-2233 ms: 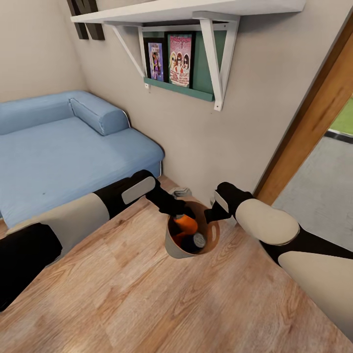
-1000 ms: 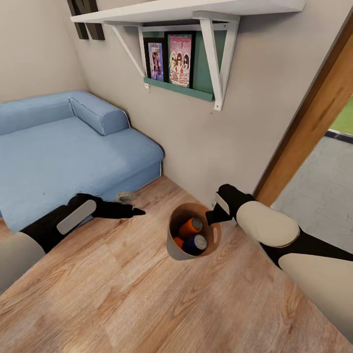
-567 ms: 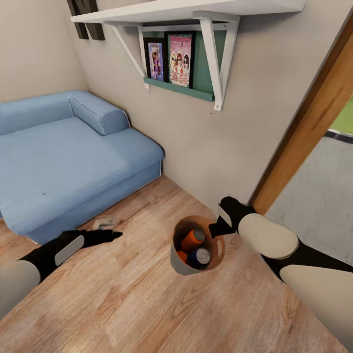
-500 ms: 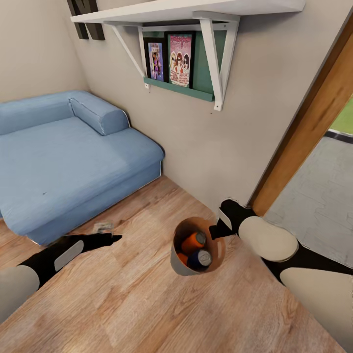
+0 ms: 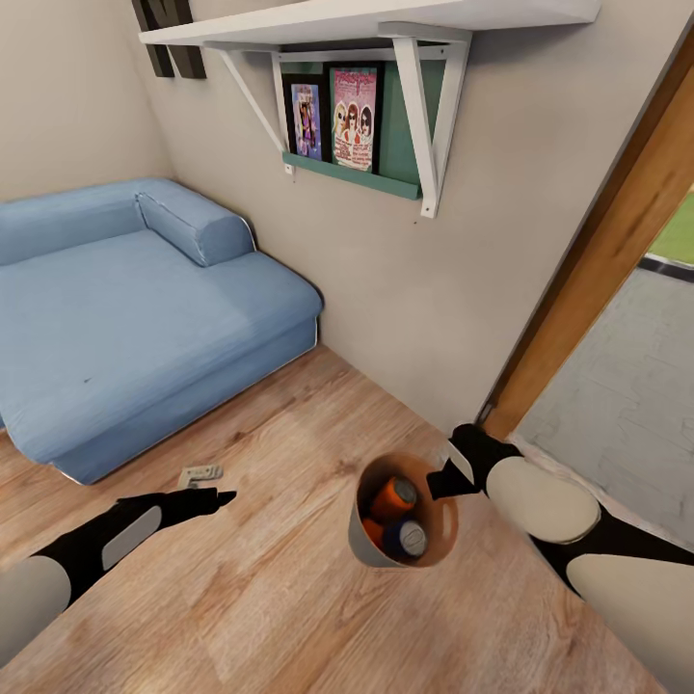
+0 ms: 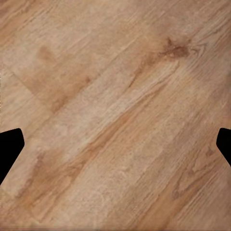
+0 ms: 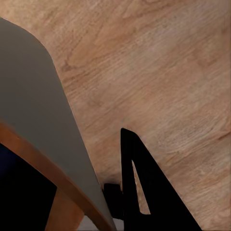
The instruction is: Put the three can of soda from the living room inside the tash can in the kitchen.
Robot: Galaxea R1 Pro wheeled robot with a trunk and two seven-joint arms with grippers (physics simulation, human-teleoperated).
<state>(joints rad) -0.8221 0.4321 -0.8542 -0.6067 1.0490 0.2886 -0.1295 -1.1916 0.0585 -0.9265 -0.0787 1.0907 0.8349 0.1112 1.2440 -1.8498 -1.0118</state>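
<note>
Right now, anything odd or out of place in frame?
The tash can hangs tilted off the right gripper, not standing on the floor.

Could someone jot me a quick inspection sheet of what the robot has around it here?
Surface: wooden floor, bare boards under the left arm.
Job's things: trash can held at its rim, with an orange can and a dark blue can inside; a third can cannot be made out.
Clutter: none seen on the floor by the sofa.
Grippers: right gripper shut on the rim; left gripper open, empty.
Cables: nothing seen.
Surroundings: blue sofa, white wall shelf with pictures, wood-framed doorway.
</note>
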